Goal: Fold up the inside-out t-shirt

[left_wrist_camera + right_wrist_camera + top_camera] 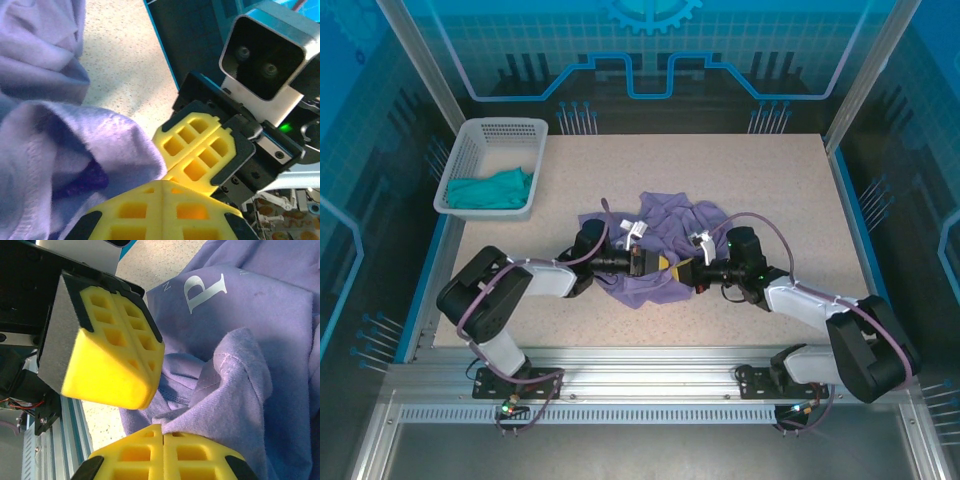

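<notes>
Currently: t-shirt (670, 222), crumpled, at table (780, 180) centre. Left gripper (642, 262) and right gripper (682, 268), 2 pincers tip to tip, each clamped on its near edge. Cloth bulk lies beyond both, equally near either arm.

The table (770, 180) carries a basket (460, 165) at its far-left corner, and another garment (492, 190) lies inside that basket. The t-shirt (670, 225) lies on the table about midway between the left and right edges and between the far and near edges, well apart from the basket. The left gripper (662, 264) comes in from the left edge's side and the right gripper (682, 268) from the right edge's side. They meet tip to tip, just beside each other, over the near part of the t-shirt.
</notes>
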Available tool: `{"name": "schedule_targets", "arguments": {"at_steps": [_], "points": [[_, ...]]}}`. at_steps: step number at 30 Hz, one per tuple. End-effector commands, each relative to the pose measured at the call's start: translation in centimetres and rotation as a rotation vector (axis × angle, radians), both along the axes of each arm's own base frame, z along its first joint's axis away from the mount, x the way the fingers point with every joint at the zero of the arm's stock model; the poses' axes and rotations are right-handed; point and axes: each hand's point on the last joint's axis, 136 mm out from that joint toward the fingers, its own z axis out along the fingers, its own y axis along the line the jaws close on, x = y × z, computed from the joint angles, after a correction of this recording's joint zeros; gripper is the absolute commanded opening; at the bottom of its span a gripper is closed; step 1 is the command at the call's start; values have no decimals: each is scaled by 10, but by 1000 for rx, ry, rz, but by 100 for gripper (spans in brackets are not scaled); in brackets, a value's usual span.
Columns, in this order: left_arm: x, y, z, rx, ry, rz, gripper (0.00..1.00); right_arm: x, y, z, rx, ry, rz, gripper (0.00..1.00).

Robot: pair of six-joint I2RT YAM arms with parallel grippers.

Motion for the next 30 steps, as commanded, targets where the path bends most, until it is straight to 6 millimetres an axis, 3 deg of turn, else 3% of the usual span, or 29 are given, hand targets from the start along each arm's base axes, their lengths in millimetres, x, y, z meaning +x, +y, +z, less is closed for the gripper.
{"name": "schedule_targets", "arguments": {"at_steps": [1, 4, 8, 17, 23, 30], "points": [[4, 10, -16, 120, -12, 54, 10, -1, -6, -5, -49, 2, -17, 1], [5, 18, -29, 216, -2, 80, 17, 2, -18, -21, -144, 71, -85, 8], [3, 20, -31, 273, -23, 74, 26, 4, -37, -42, -255, 170, -204, 23], [0, 16, -32, 296, -40, 50, 30, 8, -21, -24, -118, 241, -202, 33], [1, 21, -37, 340, -47, 71, 30, 2, -10, -8, -125, 202, -220, 38], [2, 22, -38, 352, -57, 75, 30, 17, -9, -23, -232, 234, -309, 41]]}}
